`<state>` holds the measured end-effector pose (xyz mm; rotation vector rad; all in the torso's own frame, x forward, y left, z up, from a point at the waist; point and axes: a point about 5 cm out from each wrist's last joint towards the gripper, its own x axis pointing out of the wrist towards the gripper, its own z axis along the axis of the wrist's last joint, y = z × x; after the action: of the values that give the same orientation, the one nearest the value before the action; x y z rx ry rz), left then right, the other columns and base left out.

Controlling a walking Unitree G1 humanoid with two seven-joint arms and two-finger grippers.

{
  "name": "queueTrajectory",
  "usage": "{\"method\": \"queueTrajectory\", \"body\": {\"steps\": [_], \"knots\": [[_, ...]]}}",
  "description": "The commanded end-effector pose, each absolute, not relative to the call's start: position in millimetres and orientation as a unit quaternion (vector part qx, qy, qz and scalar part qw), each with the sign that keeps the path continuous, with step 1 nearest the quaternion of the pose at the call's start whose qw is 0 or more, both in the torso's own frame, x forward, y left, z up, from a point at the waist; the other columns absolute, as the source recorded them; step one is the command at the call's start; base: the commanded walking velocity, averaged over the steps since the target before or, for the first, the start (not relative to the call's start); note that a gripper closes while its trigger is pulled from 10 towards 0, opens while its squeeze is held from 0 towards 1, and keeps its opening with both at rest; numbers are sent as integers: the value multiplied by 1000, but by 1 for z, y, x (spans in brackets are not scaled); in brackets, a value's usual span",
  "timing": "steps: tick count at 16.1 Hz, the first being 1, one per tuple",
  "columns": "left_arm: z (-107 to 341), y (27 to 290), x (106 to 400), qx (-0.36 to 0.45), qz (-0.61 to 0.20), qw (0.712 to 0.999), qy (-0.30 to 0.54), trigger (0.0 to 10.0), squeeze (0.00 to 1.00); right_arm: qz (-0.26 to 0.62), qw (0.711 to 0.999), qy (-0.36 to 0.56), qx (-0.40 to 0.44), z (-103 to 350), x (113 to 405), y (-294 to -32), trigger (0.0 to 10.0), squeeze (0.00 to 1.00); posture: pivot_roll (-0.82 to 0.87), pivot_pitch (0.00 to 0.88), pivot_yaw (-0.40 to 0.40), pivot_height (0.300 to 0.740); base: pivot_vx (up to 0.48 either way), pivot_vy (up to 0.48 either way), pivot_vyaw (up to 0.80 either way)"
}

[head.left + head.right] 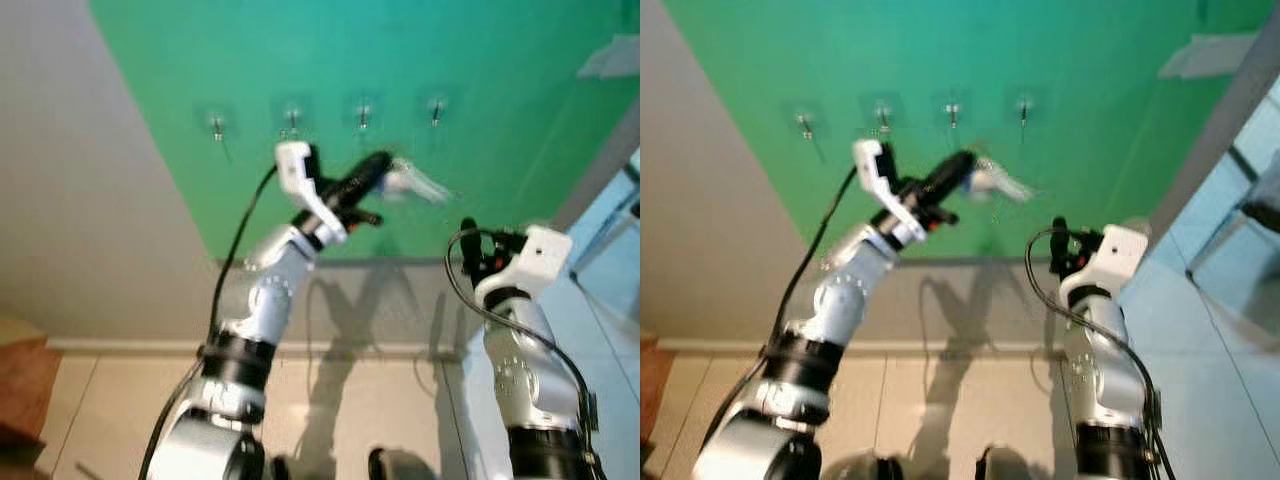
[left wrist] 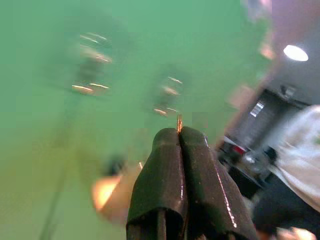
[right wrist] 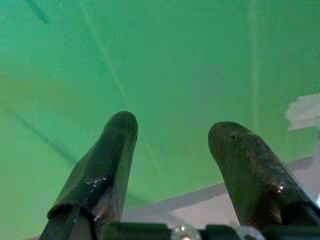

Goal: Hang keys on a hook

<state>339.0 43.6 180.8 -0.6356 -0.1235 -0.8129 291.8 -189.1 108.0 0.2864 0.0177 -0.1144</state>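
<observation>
Left gripper point(image 1: 385, 168): black fingers pressed together, pinching blurred silvery keys point(image 1: 415, 183), frame centre.
Hooks: four small metal wall hooks point(image 1: 363, 114) on green wall point(image 1: 480, 90), just above keys; left arm nearer.
Right gripper point(image 3: 172, 135): spread, empty, lower right.

Green wall, silver arms, black fingers

The wall point(image 1: 480, 70) is plain green beside grey; the hooks point(image 1: 363, 113) are silvery; the left gripper point(image 1: 378, 166) is black, holding pale silvery keys point(image 1: 415, 183); the floor point(image 1: 380, 410) is beige tile.
</observation>
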Motion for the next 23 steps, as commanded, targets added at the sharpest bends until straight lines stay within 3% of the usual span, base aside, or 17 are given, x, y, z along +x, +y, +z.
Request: {"method": "queueTrajectory", "body": {"steps": [1, 6, 11, 18, 23], "knots": [[191, 45, 345, -313, -383, 866, -77, 10000, 0, -54, 988, -3, 141, 114, 293, -188, 10000, 0, -54, 105, 44, 740, 0, 0, 0], [205, 43, 359, -327, -408, 848, -92, 10000, 0, -61, 988, -14, 140, 120, 291, -191, 10000, 0, -80, 124, 45, 740, 0, 0, 0], [199, 36, 368, -325, -394, 857, -70, 10000, 0, -65, 987, -18, 145, 123, 283, -189, 10000, 0, -101, 159, 51, 740, 0, 0, 0], [213, 13, 368, -332, -443, 829, -72, 10000, 0, -68, 985, -19, 156, 126, 274, -184, 10000, 0, -116, 199, 74, 740, 0, 0, 0], [208, 24, 376, -339, -394, 851, -70, 10000, 0, -73, 985, -18, 158, 127, 270, -186, 10000, 0, -117, 206, 77, 740, 0, 0, 0]]}}
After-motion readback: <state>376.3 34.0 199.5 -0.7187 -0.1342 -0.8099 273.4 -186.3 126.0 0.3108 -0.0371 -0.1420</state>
